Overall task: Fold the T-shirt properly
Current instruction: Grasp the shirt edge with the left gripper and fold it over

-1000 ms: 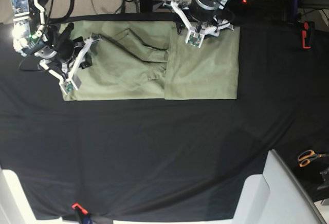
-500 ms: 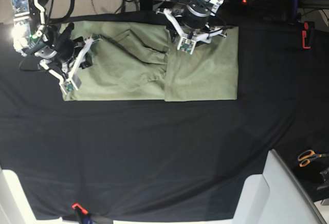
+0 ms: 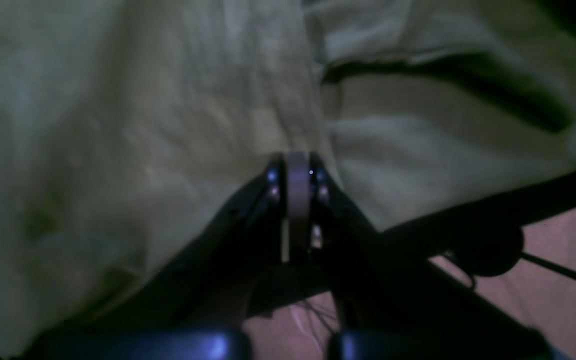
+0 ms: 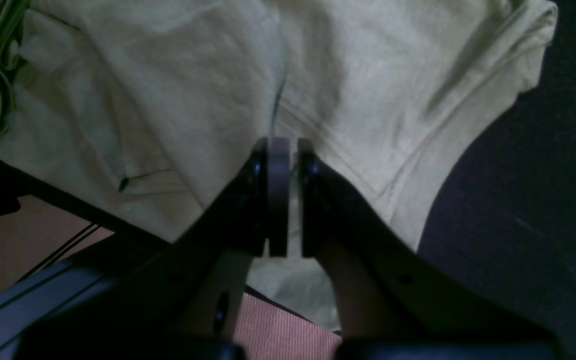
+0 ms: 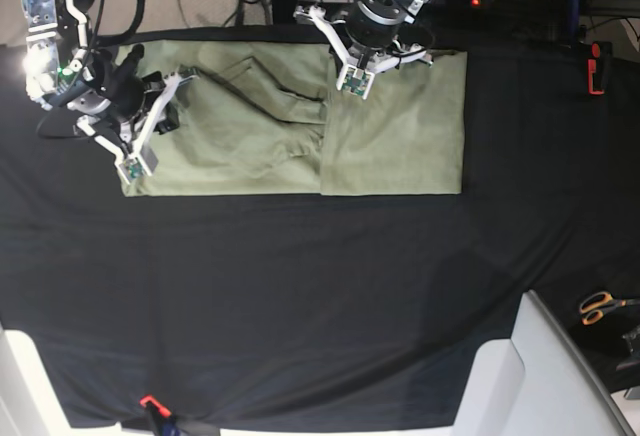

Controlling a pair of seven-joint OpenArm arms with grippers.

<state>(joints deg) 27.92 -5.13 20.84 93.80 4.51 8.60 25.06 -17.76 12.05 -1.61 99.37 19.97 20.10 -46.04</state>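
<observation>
Black table cloth point(image 5: 300, 296) spans the table. Sage-green T-shirt point(image 5: 395, 146) lies folded along its far edge. Left gripper point(image 3: 295, 172) pinched together on the shirt's top middle; right gripper point(image 4: 280, 150) hovers shut but empty above its end fabric.

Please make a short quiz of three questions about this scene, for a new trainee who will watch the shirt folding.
1. True or false: both grippers are open.
2. What lies at the base view's right edge? A) scissors B) a cup C) a book
3. Fill in: the T-shirt lies on a ____ cloth.

Key:
1. False: the left gripper and the right gripper are shut at the T-shirt.
2. A, the scissors.
3. Black: the cloth.
</observation>
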